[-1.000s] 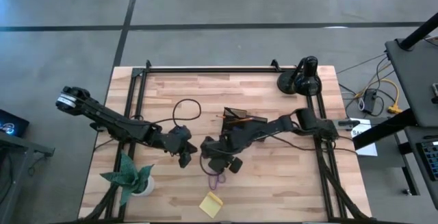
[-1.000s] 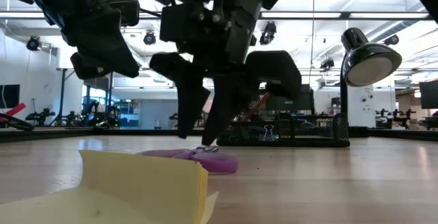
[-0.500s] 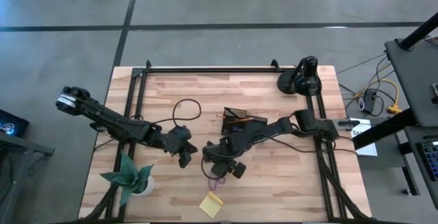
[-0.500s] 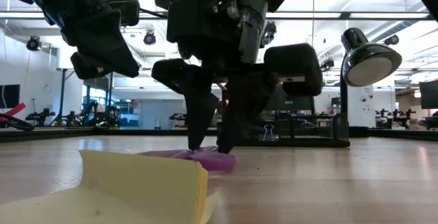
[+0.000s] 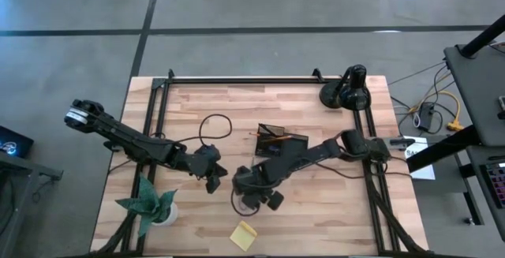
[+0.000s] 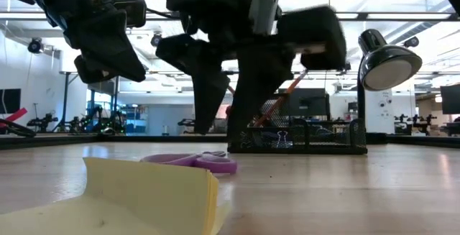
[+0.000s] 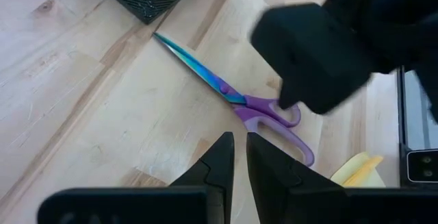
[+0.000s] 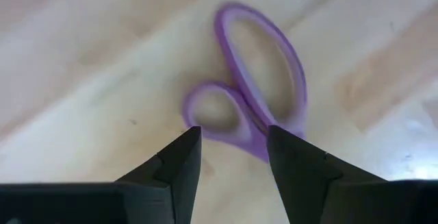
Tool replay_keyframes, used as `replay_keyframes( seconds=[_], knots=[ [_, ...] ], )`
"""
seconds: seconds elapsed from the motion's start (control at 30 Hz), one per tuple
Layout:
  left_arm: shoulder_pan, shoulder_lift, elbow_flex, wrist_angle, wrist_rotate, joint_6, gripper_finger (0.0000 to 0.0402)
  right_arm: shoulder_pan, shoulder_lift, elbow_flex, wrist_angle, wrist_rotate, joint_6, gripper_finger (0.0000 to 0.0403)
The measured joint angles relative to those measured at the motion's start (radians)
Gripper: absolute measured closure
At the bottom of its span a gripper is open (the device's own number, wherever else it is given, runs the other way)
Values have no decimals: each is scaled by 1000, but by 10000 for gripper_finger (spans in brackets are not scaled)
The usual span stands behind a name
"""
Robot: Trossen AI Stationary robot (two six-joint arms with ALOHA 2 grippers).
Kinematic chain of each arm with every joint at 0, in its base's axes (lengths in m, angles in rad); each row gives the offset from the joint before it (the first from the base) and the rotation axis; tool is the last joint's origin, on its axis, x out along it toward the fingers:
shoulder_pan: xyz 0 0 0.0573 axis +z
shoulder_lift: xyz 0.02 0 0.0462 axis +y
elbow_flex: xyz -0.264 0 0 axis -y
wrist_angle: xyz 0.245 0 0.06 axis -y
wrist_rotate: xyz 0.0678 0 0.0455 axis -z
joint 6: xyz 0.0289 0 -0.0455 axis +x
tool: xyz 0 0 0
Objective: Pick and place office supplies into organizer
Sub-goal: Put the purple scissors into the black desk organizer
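1. Scissors (image 7: 263, 111) lie flat on the table (image 5: 316, 218), blades together, tip pointing at the organizer (image 5: 276, 141) and stopping just short of its corner; the purple handles are at the far end from it.
2. My right gripper (image 8: 233, 157) hangs over the handle loops, fingers apart, the loops ahead of the fingertips and not between them, touching nothing.
3. In the low view that gripper (image 6: 223, 116) is above the table, with the scissors (image 6: 194, 161) lying on the wood below it.
4. My left gripper (image 7: 236, 157) waits just beside the scissors, on the side away from the right arm, fingers nearly together with only a thin slit between them, holding nothing.
5. A yellow pad (image 5: 243, 233) sits near the scissors' handles, farther from the organizer, close to the table's front edge.
6. The organizer holds orange pencils (image 5: 274, 139), and binder clips (image 6: 282, 140) show through its mesh wall.
7. A black lamp (image 5: 345, 90) stands beyond the organizer, at the table's far corner on the right arm's side.
8. A green paper plant (image 5: 150, 203) stands well apart from the scissors, past my left gripper.
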Motion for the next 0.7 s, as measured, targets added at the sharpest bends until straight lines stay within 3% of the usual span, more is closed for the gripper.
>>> replay_keyframes(
  seconds=[0.1,0.3,0.37,0.5,0.7],
  knots=[
    [0,0,0,0,0,0,376,14,1,-10,26,-64,-4,246],
    [0,0,-1,-1,0,0,376,34,36,-22,77,-66,-68,257],
    [1,0,-1,1,0,0,376,33,35,-17,106,-41,-84,262],
    [1,0,-1,0,-1,-6,376,37,35,-16,145,111,-67,266],
    [1,0,-1,1,-2,-8,376,37,36,-7,125,56,-101,267]
  ],
)
